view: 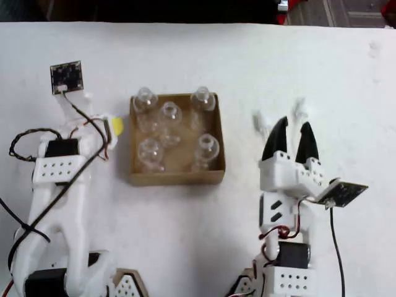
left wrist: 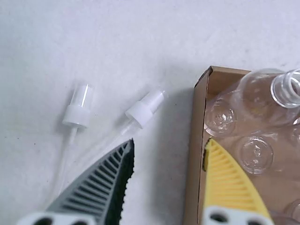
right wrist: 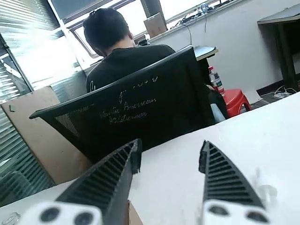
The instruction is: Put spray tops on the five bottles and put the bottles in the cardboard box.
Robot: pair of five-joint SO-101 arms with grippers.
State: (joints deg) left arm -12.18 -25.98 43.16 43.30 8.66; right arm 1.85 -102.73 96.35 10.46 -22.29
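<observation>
White table (view: 198, 55), black chair (right wrist: 140, 108) behind. Box (view: 176, 178) mid-frame, five bottles (view: 170, 114) inside, necks bare. Two spray tops (left wrist: 140, 110) on table beside box. Left gripper (left wrist: 169, 140), right gripper (view: 295, 122): jaws spread apart.

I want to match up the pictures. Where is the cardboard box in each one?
High view: the cardboard box sits mid-table, between the two arms.
Left wrist view: its brown wall runs beside the yellow finger of the left hand.
Right wrist view: a brown sliver, probably its corner, peeks out by one dark finger of the right hand.
Landmark: the white table lies under it in all three.
</observation>
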